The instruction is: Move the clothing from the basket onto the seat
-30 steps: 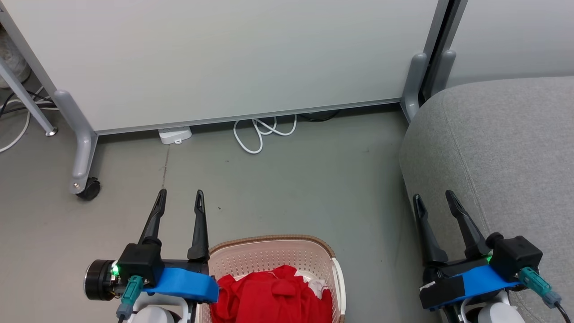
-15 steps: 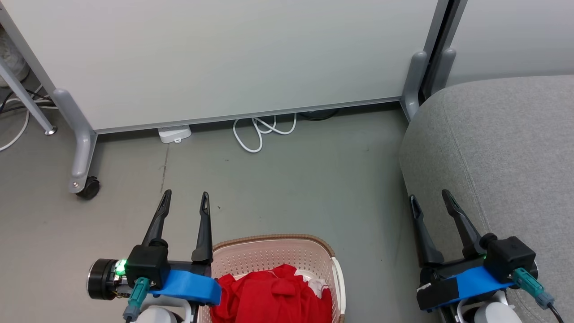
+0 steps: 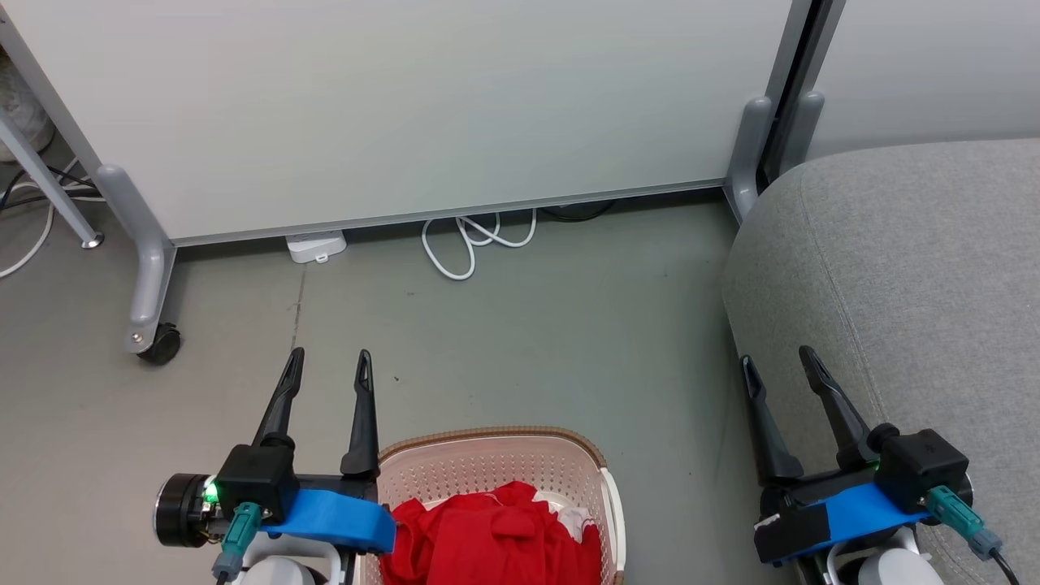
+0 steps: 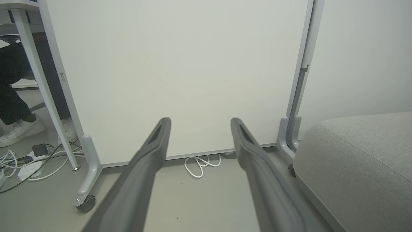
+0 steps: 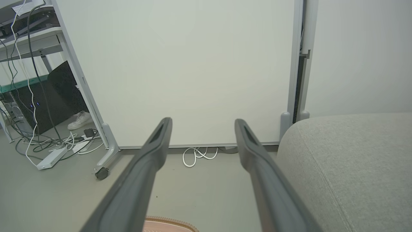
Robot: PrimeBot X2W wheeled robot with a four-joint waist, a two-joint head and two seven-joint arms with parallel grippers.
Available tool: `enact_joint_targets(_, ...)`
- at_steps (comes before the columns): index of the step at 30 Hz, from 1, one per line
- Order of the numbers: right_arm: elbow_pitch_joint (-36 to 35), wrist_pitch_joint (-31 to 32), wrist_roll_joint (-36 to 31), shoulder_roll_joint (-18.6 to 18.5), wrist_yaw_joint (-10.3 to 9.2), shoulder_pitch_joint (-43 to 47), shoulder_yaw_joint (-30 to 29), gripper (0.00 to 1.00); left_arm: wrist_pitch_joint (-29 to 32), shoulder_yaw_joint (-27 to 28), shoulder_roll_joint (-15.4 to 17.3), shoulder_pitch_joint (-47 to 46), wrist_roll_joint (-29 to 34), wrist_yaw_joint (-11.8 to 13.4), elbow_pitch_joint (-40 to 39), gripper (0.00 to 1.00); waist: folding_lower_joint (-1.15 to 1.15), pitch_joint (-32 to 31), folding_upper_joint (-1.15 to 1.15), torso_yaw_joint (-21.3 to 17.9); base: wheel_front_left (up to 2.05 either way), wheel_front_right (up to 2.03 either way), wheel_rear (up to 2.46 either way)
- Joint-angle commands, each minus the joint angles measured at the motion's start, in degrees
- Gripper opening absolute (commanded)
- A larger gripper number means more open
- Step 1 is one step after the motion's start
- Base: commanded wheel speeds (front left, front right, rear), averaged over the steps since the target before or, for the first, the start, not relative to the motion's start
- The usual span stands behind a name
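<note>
Bright red clothing (image 3: 496,540) with white trim lies bunched in the cream perforated basket (image 3: 496,457), which stands on the floor at the bottom centre of the head view; its brown rim (image 5: 170,224) peeks into the right wrist view. The light grey seat (image 3: 910,276) fills the right side and shows as the seat (image 4: 360,161) and the seat (image 5: 351,167) in both wrist views. My left gripper (image 3: 327,357) hovers open just left of the basket, holding nothing. At the seat's left edge my right gripper (image 3: 773,357) is open and empty too.
A white partition panel (image 3: 406,106) on grey wheeled feet (image 3: 150,333) stands across the back. A coiled white cable (image 3: 479,240) and a white power adapter (image 3: 315,244) lie on the floor below it. A person's white shoes (image 4: 19,129) and more cables show at far left.
Both grippers have shifted only slightly in the head view and stay open; the clothing and basket lie as before.
</note>
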Motion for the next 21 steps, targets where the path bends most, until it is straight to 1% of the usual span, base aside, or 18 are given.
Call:
enact_joint_targets(1,0.00,-0.22,0.38,-0.31,0.15,-0.68,0.06,1.00,-0.26,0.07,0.12,-0.39,-0.15,0.02,0.10,1.00,0.00,0.01,0.00,-0.03,0.00,0.00,0.00)
enact_joint_targets(8,-0.22,-0.22,0.46,-0.31,0.15,-0.85,-0.05,1.00,-0.26,-0.12,0.12,-1.40,0.22,-0.63,0.69,1.00,0.00,0.42,0.00,0.01,0.00,0.00,0.00)
enact_joint_targets(15,-0.80,-0.22,0.44,-0.31,0.14,-1.92,-0.05,1.00,-0.21,0.18,0.12,-4.52,1.41,-2.70,3.71,1.00,0.00,2.39,0.00,-0.49,0.00,0.00,0.00)
enact_joint_targets(21,-1.48,-0.22,0.84,-0.31,0.14,-3.23,-0.09,1.00,-0.21,-0.11,0.32,-7.57,2.25,-4.56,9.08,1.00,0.00,5.31,0.00,-1.80,0.00,0.00,0.00)
